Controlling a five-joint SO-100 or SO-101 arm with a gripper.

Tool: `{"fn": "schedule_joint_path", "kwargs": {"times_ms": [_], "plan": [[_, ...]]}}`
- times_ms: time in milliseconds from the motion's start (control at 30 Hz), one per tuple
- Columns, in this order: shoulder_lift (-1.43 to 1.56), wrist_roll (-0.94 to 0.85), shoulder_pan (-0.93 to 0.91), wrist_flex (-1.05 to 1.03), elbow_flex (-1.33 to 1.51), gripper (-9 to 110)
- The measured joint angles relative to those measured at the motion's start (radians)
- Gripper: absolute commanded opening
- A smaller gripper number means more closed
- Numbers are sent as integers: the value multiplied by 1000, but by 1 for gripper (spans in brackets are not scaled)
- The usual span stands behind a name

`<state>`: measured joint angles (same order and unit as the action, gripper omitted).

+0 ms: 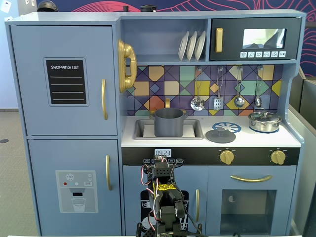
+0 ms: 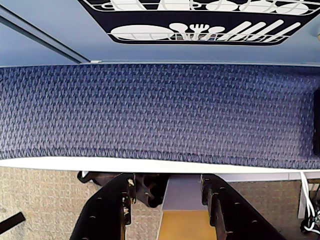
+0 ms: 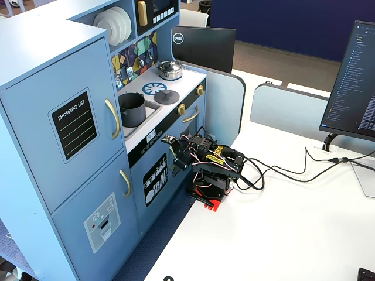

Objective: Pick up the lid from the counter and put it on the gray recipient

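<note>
The small black two-finger gripper (image 2: 167, 197) hung folded low on its arm, its fingers (image 2: 112, 210) standing apart with nothing between them, only floor and a pale strip showing through the gap in the wrist view. Just ahead of it ran a band of dark blue patterned carpet (image 2: 160, 115), and beyond that the foot of the pale blue toy kitchen (image 2: 50, 30). In a fixed view the black arm with its red base (image 3: 208, 170) sat on the white table (image 3: 281, 234), close against the kitchen's lower doors. Well above the gripper, on the white counter (image 1: 256, 139), the flat round matte dark-gray lid with its small knob (image 1: 220, 135) lay beside the blue-and-white burner print (image 1: 228, 127). Left of the lid in that view, the matte dark-gray cylindrical pot (image 1: 169, 121) stood upright in the sink recess (image 1: 143, 131), uncovered. Farthest right, a shiny steel pot with a glass lid (image 1: 264, 121) sat on the counter.
</note>
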<state>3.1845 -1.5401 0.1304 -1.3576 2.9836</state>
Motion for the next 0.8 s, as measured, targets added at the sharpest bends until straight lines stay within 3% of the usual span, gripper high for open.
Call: {"fn": "schedule_joint_path", "kwargs": {"times_ms": [633, 800], "plan": [[-2, -46, -132, 2, -2, 0], [-120, -75, -150, -12, -172, 0]]}}
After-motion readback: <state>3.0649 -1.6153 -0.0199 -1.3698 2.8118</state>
